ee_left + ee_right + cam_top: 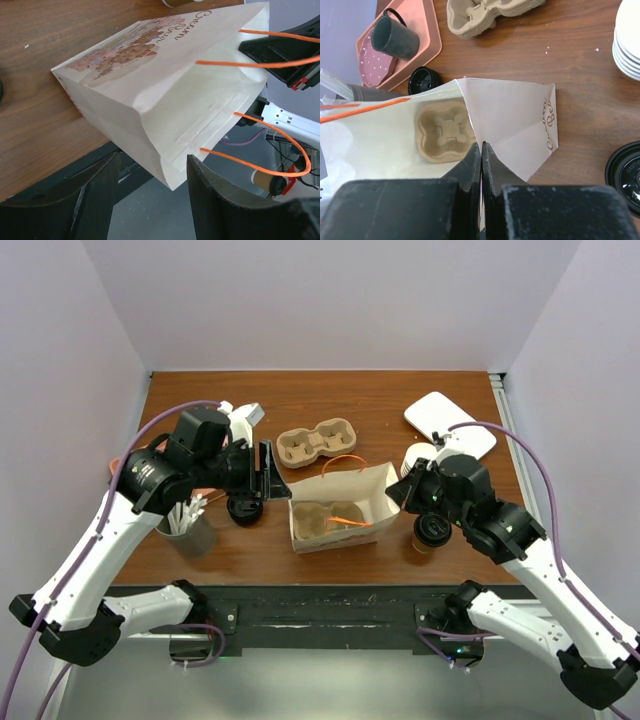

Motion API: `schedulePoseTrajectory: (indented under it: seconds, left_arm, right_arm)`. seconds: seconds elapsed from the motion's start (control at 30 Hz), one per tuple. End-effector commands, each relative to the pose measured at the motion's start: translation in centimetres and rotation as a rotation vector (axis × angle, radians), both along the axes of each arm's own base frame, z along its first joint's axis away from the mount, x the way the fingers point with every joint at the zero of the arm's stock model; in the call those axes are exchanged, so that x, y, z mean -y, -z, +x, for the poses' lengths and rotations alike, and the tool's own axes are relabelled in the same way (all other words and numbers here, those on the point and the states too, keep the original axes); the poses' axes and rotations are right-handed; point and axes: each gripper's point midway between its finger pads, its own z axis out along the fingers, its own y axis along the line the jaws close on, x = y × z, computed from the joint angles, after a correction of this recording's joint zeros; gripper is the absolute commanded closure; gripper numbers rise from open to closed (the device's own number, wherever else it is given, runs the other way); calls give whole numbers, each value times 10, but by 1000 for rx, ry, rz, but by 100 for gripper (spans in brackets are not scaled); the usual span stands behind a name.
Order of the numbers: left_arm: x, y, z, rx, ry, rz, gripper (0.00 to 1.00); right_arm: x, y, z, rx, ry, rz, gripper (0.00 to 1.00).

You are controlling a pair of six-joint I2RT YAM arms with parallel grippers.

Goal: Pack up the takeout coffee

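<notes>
Half hidden beneath right arm, right of centre: takeout coffee, on desk beside paper bag. Clamped on bag rim: right end effector. Spread apart at bag corner: left end effector. Left of bag, loose lid.

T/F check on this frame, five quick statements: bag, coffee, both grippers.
1. The right gripper has its fingers shut on the rim of the bag. True.
2. The takeout coffee is inside the bag. False: it stands on the table, right of the bag.
3. A cup carrier lies in the bag's bottom. True.
4. The left gripper is clamped on an orange handle. False: its fingers are open, next to the bag.
5. The loose black lid sits right of the bag. False: it lies to the left of it.
</notes>
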Motion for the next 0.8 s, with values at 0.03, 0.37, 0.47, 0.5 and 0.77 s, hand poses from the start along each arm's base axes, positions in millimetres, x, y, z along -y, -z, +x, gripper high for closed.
schedulePoseTrajectory:
  seconds: [0.03,0.37,0.47,0.5,0.77]
  left_arm:
    - [14,-8,-12,-54,0,-89,41]
    - [17,29,1,-65,4,8,47]
    - [18,25,14,-38,8,59,63]
    - [18,24,15,-32,13,69,69]
    - [42,-78,44,103,57,20,100]
  right_arm:
    - [-1,-21,9,-9,73,54,100]
    - [-11,-31,11,-13,66,124,100]
    - [-12,-27,9,-23,70,143,100]
    - [-12,-28,8,-22,73,157,100]
    - [-22,-22,10,-8,69,262,100]
